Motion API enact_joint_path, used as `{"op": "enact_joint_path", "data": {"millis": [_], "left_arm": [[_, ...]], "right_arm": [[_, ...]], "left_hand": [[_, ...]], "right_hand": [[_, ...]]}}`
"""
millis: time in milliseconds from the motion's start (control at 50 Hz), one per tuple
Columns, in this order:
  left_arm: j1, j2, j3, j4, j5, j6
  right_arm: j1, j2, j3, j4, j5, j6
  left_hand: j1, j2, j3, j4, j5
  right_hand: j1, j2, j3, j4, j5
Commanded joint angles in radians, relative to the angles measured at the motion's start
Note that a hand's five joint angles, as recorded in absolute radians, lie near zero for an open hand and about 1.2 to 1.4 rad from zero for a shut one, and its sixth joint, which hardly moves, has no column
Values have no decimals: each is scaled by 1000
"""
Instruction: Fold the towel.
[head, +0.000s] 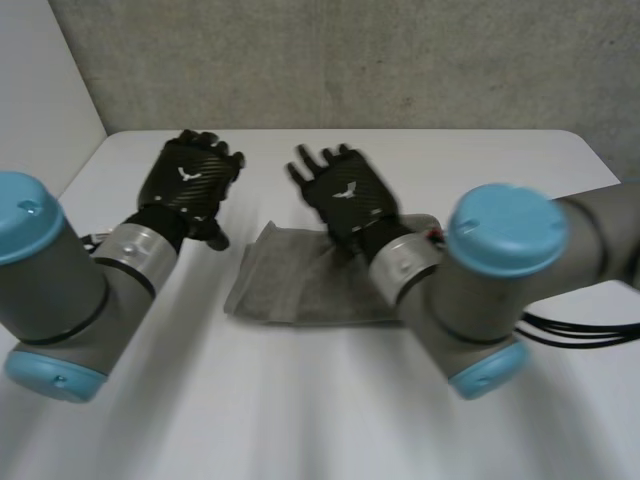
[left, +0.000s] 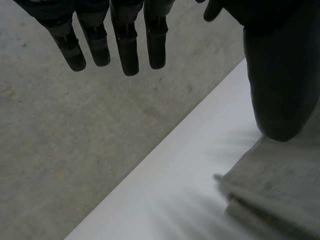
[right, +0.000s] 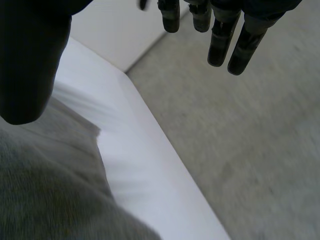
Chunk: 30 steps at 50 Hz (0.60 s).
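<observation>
A grey towel (head: 300, 285) lies folded into a compact rectangle in the middle of the white table (head: 480, 160). My left hand (head: 188, 180) hovers above the table to the left of the towel, fingers straight and spread, holding nothing. In the left wrist view its fingers (left: 127, 45) point past the table's far edge, and the towel's layered corner (left: 270, 195) lies below the thumb. My right hand (head: 345, 195) is raised over the towel's far edge, fingers straight and empty. In the right wrist view the towel (right: 45, 185) lies under its palm, fingers (right: 220, 42) clear of it.
A grey wall (head: 350, 60) rises behind the table's far edge. A white panel (head: 40, 90) stands at the far left. Bare table surface surrounds the towel on all sides.
</observation>
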Motion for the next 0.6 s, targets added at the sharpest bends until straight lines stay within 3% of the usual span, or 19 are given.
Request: {"op": "enact_joint_path", "data": {"millis": [20, 200, 360, 520, 560, 600], "left_arm": [[-87, -64, 41, -2, -40, -99], [-136, -136, 53, -2, -83, -108], [-139, -175, 58, -1, -122, -105], [-139, -173, 62, -2, -125, -105], [-143, -167, 58, -2, -125, -105], [-143, -164, 56, -2, -125, -105]], "right_arm": [[-119, -62, 103, 125, -8, 84], [-235, -82, 223, 193, -24, 90], [-292, -113, 342, 113, -23, 95], [-301, -55, 367, 32, -17, 93], [-307, -38, 365, 33, -18, 93], [-316, -42, 370, 35, -23, 93]], "left_hand": [[-79, -57, -42, -51, -13], [-76, -54, -42, -51, -10], [-79, -57, -42, -51, -13], [-79, -57, -42, -51, -13], [-79, -57, -42, -51, -13], [-79, -57, -42, -51, -13]], "right_hand": [[-102, -83, -34, -59, -60], [-82, -62, -34, -59, -60], [247, 267, -34, -59, 115], [749, 769, -34, -59, 617], [1158, 1178, -34, -59, 1026], [1293, 1312, -34, -59, 1161]]}}
